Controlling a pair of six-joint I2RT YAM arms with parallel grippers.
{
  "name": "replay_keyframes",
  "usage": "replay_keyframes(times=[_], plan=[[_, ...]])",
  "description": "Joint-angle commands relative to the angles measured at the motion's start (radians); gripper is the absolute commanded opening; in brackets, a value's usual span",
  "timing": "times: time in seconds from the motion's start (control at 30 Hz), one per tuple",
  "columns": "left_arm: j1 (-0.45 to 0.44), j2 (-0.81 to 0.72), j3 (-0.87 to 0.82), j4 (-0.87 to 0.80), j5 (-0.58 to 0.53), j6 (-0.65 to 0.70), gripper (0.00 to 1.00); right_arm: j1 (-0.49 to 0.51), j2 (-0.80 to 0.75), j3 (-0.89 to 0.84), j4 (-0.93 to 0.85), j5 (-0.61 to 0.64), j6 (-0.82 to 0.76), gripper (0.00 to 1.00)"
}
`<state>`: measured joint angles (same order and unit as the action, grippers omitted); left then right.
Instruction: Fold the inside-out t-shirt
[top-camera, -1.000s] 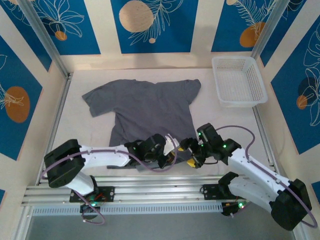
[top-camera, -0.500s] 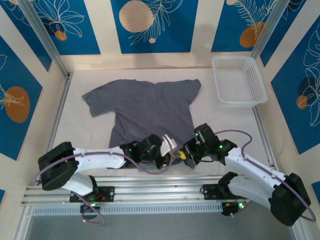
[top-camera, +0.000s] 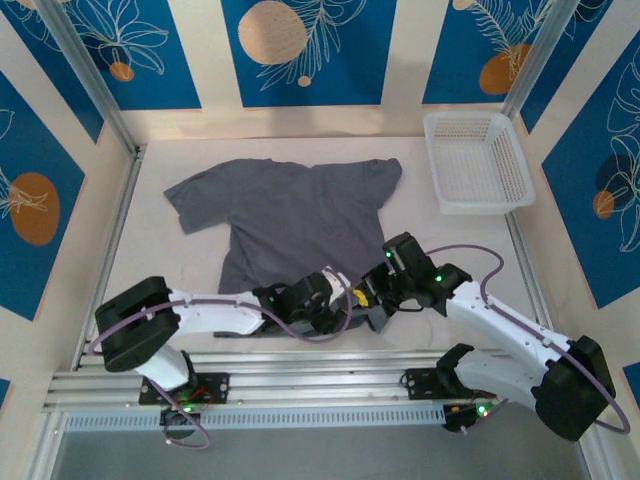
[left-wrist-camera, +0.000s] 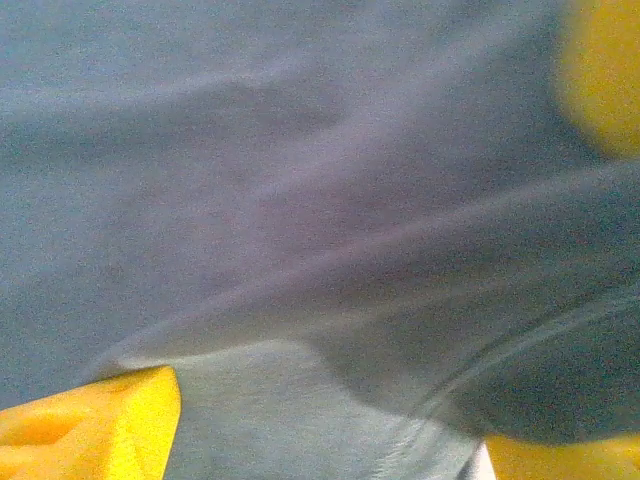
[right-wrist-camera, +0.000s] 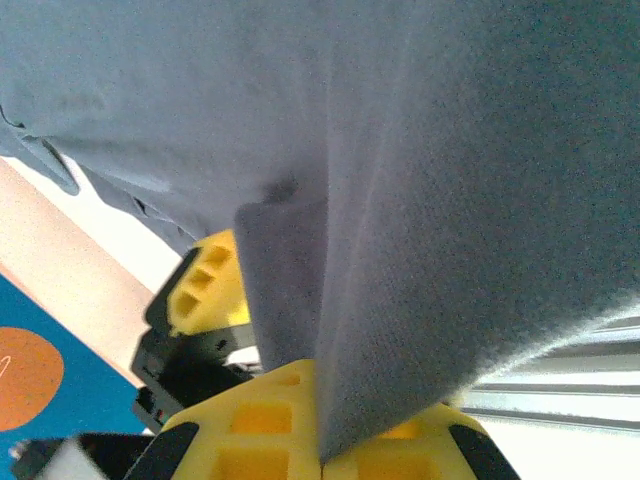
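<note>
The inside-out t-shirt (top-camera: 290, 215) lies spread flat on the table, dark grey and wrinkly, collar toward the back. At its near right hem corner my two grippers meet. My right gripper (top-camera: 371, 297) is shut on the hem: in the right wrist view its yellow fingers (right-wrist-camera: 270, 430) press together with a fold of the t-shirt (right-wrist-camera: 450, 150) pinched between them. Just left of it, my left gripper (top-camera: 345, 306) is open. Its yellow fingers (left-wrist-camera: 95, 425) stand wide apart over the t-shirt (left-wrist-camera: 300, 200), gripping nothing.
A white basket (top-camera: 478, 160) stands at the back right corner of the table. Aluminium rails run along the near edge (top-camera: 300, 385) and both sides. Bare table lies right of the shirt, between it and the basket.
My right gripper moved in to the hem corner and shut on the cloth. My left gripper, shut there a second ago, has opened and let go.
</note>
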<state>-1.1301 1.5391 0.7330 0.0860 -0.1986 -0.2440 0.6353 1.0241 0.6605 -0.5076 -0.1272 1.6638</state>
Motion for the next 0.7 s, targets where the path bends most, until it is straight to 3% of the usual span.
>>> replay_keyframes(times=[0.0,0.13,0.2,0.23,0.27,0.33,0.37,0.53,0.67], plan=[[0.013,-0.064,-0.036,-0.025,-0.195,-0.07,0.77,0.006,-0.016,0.023,-0.068,0.017,-0.014,0.0],[0.037,-0.066,-0.034,-0.019,-0.157,-0.038,0.77,0.004,-0.009,0.026,-0.077,0.013,-0.022,0.0],[0.053,-0.064,-0.042,0.005,-0.108,-0.031,0.7,0.004,-0.004,0.029,-0.081,0.011,-0.029,0.0],[0.061,-0.065,-0.049,0.026,-0.071,-0.023,0.61,0.004,-0.004,0.03,-0.087,0.013,-0.034,0.0],[0.067,-0.065,-0.05,0.035,-0.041,-0.019,0.46,0.003,-0.002,0.031,-0.097,0.016,-0.04,0.0],[0.078,-0.06,-0.047,0.044,0.01,-0.015,0.05,-0.012,-0.004,0.031,-0.124,0.022,-0.063,0.0],[0.087,-0.059,-0.046,0.047,0.042,-0.019,0.0,-0.037,-0.007,0.032,-0.146,0.019,-0.088,0.0],[0.118,-0.135,-0.031,-0.009,0.143,-0.049,0.0,-0.188,-0.005,0.089,-0.223,0.034,-0.383,0.11],[0.126,-0.203,0.028,-0.109,0.235,-0.028,0.0,-0.164,0.001,0.17,-0.224,0.014,-0.551,0.44]])
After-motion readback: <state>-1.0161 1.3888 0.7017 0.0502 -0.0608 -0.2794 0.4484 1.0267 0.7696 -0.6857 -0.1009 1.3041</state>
